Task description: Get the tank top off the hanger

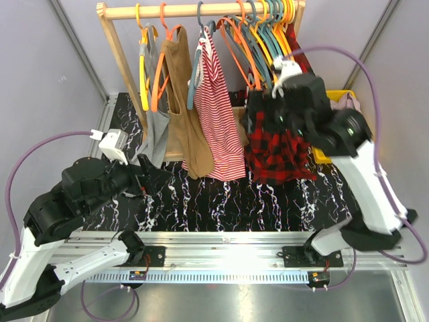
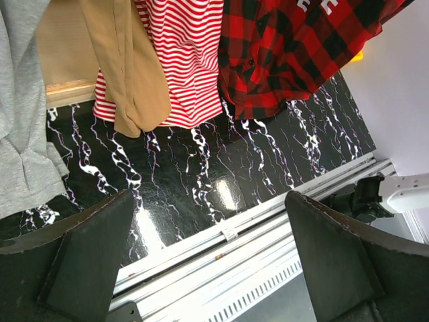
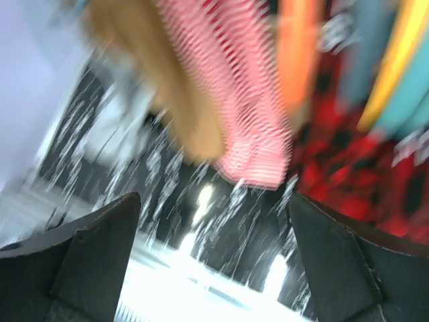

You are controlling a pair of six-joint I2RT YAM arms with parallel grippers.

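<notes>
Tabletop [image 1: 221,201] is black marbled, walls [image 1: 40,67] grey (rack [image 1: 181,10] behind); left claw [image 2: 209,208] and right claw [image 3: 209,208] gape empty.

Tan tank top [image 1: 188,127], red-white striped top [image 1: 218,124] and red-black plaid shirt [image 1: 278,153]

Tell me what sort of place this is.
Probably a robotics lab work cell dressed as a wardrobe: a wooden clothes rail hung with garments, robot arms bolted to a metal frame, plain grey partition walls.

The only print stands on the red plaid shirt [image 2: 301,60]: white letters at the upper edge (cut off; only an "E" can be read).
</notes>
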